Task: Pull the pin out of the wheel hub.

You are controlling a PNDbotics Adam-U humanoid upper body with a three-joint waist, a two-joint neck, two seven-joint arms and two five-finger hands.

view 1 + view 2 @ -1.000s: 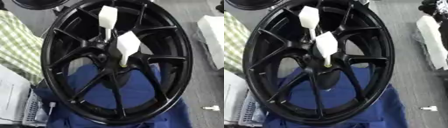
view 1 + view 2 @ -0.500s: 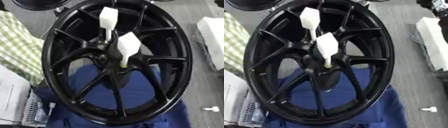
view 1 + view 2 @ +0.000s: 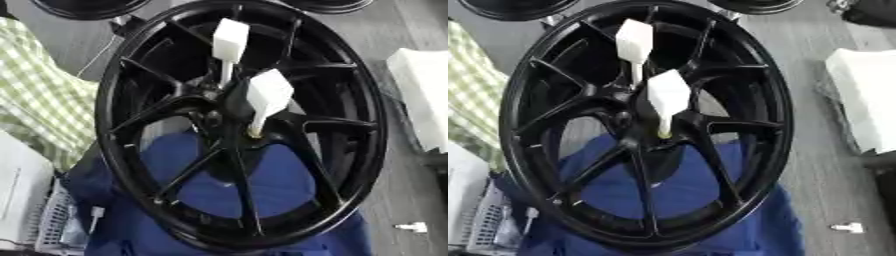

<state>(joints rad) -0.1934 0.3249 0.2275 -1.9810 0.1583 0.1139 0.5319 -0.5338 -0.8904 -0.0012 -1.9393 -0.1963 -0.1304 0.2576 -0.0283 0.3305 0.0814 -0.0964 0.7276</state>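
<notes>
1. Lying flat on a blue cloth [image 3: 289, 185], the big black wheel hub [image 3: 241, 122] fills most of the view. I think the cloth is there so the wheel does not get scratched on the grey floor [image 3: 807, 165].

2. Two white pins stick up out of the middle of the wheel. Each has a fat white top and a thin stem that goes down into a bolt hole.

3. The nearer pin [image 3: 266, 97] has its stem in a hole just right of the middle. It leans a little. The farther pin [image 3: 229, 42] stands in a hole on the far side of the middle.

4. The fat tops are up high and out in the open, clear of the spokes. I think that makes them easy to grab.

5. No robot hand shows in either view. So I cannot tell if the hands are spread, pressed together, or pinching anything.

6. Both pins are in their holes, so the pulling is not done yet.

7. A small white piece [image 3: 411, 227] lies on the floor, near the bottom right, well away from the wheel. It may be a pin, but I cannot be sure.

8. A green checked cloth [image 3: 39, 95] lies to the left. A white block [image 3: 864, 97] sits to the right.
</notes>
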